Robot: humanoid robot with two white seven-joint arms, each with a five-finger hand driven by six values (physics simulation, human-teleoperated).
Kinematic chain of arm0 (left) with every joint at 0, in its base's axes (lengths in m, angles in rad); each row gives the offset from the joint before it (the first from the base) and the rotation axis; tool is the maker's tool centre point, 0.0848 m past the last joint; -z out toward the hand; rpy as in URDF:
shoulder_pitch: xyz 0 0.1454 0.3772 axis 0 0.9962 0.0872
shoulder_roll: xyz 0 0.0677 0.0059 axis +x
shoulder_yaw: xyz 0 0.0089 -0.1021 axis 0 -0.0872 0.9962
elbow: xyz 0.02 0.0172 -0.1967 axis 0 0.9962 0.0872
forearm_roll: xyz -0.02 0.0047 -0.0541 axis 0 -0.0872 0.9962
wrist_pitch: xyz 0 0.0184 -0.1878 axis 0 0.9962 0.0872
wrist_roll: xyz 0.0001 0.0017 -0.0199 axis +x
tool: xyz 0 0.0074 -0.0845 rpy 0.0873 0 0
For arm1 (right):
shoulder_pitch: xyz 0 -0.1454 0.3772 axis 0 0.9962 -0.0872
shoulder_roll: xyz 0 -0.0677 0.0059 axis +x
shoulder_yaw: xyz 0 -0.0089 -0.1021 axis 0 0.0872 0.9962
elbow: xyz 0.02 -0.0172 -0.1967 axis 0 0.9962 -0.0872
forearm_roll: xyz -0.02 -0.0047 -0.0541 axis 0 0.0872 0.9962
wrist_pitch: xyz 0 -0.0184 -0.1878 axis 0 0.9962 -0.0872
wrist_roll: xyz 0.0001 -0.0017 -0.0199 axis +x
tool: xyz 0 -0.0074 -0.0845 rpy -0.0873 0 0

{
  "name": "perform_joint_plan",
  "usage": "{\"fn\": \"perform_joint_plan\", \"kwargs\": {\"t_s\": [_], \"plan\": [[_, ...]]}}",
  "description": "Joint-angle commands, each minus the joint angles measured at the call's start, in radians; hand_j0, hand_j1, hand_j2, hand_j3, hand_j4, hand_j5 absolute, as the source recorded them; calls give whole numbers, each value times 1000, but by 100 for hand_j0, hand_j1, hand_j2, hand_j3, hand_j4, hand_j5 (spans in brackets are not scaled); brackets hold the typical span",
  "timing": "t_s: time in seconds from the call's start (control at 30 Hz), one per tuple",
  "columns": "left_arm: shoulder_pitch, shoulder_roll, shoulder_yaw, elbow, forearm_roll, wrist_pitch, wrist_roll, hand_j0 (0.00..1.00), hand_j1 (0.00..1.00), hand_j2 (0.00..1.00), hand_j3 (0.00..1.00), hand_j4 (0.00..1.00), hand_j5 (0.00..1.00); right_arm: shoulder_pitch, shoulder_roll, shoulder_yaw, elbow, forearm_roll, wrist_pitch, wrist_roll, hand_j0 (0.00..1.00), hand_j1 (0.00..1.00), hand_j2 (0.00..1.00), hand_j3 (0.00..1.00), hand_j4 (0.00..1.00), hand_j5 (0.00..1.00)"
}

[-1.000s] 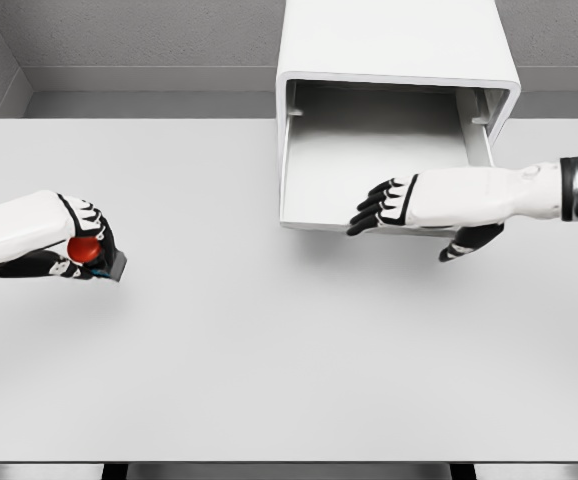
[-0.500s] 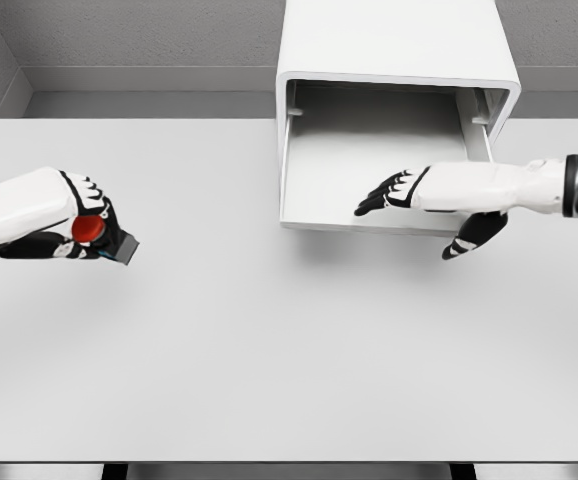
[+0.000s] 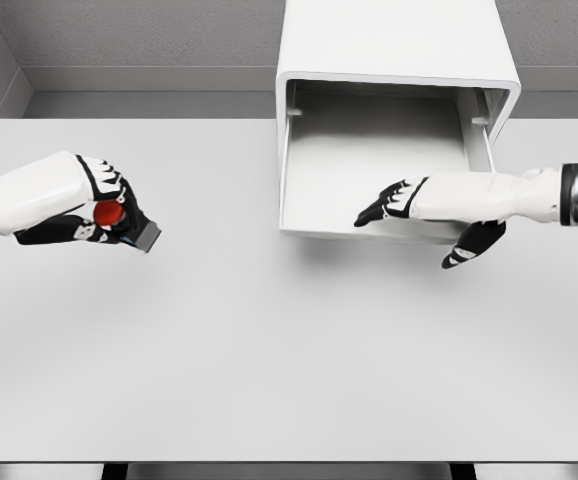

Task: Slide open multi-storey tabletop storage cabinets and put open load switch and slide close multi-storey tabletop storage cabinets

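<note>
A white storage cabinet stands at the back of the table, its lower drawer pulled out and empty. My left hand hovers over the table's left side, shut on the load switch, a dark block with a red knob. My right hand reaches in from the right over the drawer's front edge, fingers extended above the drawer floor and thumb hanging below the front wall, holding nothing.
The white table stretches wide in front of the cabinet. A grey wall runs behind the table.
My left hand has carried the switch to the right and slightly up, toward the drawer. My right hand has shifted a little right and lower along the drawer front.
</note>
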Motion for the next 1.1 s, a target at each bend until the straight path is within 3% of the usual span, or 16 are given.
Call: {"fn": "perform_joint_plan", "kwargs": {"t_s": [0.0, 0.37, 0.63, 0.83, 1.07], "plan": [[0, -20, -2, 0, 7, 2, 0, 38, 38, 38, 38, 38, 38, 0, -3, 5, -2, -1, -55, 2, 100, 100, 100, 100, 100, 100], [-55, -83, -46, 2, -1, 2, -5, 38, 38, 38, 38, 38, 38, -2, -27, 13, -2, -5, -143, 2, 100, 100, 100, 100, 100, 100], [-72, -81, -52, 0, -1, 2, -3, 38, 38, 38, 38, 38, 38, -18, -59, 1, 1, -30, -144, 2, 100, 100, 100, 100, 100, 100], [-74, -83, -54, 0, -1, 2, -3, 38, 38, 38, 38, 38, 38, -35, -170, -35, 8, -28, -144, 2, 100, 100, 100, 100, 100, 100], [-75, -81, -67, 0, 1, 2, -5, 38, 38, 38, 38, 38, 38, -23, -159, -71, 21, -22, -144, 2, 100, 100, 100, 100, 100, 100]]}}
